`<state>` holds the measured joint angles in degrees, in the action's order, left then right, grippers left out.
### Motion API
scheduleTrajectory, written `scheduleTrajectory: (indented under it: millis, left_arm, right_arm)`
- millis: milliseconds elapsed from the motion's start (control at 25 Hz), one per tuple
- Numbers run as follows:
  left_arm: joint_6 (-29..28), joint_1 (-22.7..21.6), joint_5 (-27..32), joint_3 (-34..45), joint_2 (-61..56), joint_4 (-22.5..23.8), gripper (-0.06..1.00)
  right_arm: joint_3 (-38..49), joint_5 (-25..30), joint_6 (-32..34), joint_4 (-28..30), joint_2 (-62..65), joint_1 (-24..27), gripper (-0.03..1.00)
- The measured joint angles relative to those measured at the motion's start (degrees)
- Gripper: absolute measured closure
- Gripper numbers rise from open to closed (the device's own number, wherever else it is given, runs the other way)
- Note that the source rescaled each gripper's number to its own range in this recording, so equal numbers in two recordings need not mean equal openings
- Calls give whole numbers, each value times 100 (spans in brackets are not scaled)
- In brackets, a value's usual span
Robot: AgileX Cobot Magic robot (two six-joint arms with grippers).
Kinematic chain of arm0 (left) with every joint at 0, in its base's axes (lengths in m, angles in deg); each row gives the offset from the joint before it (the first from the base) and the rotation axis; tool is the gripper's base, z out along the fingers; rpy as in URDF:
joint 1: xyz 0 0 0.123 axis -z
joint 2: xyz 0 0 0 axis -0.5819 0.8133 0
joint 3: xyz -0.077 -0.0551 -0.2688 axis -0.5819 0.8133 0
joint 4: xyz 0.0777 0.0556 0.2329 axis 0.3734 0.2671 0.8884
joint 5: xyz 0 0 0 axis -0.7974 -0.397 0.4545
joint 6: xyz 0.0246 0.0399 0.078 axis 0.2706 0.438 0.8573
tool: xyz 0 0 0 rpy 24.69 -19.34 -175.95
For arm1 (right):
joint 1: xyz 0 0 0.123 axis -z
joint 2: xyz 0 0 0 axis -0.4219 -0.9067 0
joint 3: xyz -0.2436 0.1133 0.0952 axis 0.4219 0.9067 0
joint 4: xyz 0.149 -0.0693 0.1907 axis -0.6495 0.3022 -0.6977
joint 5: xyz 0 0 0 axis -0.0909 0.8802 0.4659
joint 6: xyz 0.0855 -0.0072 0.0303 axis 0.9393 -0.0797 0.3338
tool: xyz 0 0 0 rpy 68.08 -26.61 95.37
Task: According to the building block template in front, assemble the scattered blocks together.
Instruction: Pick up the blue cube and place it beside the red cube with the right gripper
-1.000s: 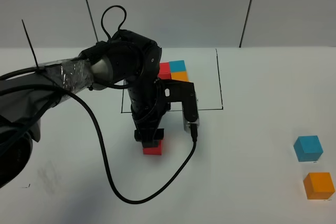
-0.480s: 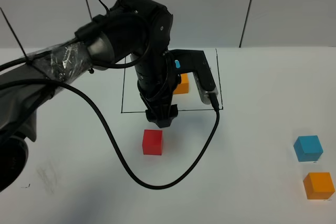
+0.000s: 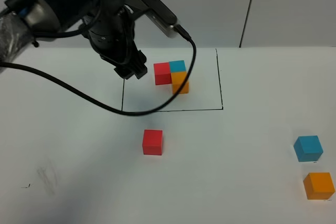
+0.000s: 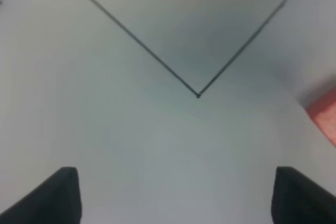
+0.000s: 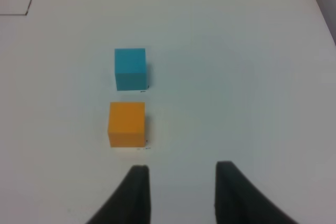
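The building block template (image 3: 171, 74), joined red, blue and orange cubes, sits inside the black-line rectangle (image 3: 173, 110). The loose red cube (image 3: 153, 142) lies in front of the rectangle. The loose blue cube (image 3: 308, 148) and orange cube (image 3: 318, 185) lie at the far right, and show one behind the other in the right wrist view (image 5: 130, 68) (image 5: 126, 124). My left gripper (image 3: 134, 70) hangs high, left of the template, open and empty (image 4: 181, 198). The left wrist view shows a rectangle corner (image 4: 198, 95) and a red edge (image 4: 323, 111), probably the loose cube. My right gripper (image 5: 181, 192) is open, short of the orange cube.
The left arm's black cable (image 3: 105, 106) droops over the table's left half and crosses the rectangle's front line. The white table (image 3: 236, 182) meets a grey panelled wall (image 3: 294, 9) at the back. The right arm is out of the exterior view.
My left gripper let go of the red cube, rose, and swung back and to the left over the rectangle. The red cube stays where it was set down.
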<state>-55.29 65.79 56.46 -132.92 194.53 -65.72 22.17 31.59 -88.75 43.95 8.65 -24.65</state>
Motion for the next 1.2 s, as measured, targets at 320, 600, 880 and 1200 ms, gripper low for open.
scheduleTrajectory:
  millis: [320,600,880,1200]
  left_arm:
    - [-976,-629,5,11,-410,-65,-5]
    - [-1276,-845,5,585,-1270,-53,-5]
    - [-1675,-1032,-1,1574,-2447,117,-5]
    - [-2130,-1182,-1,3103,-4263,299,-5]
  right_arm:
    - [0,0,0,0,0,0,97]
    - [0,0,0,0,0,0,97]
    - [0,0,0,0,0,0,97]
    - [0,0,0,0,0,0,97]
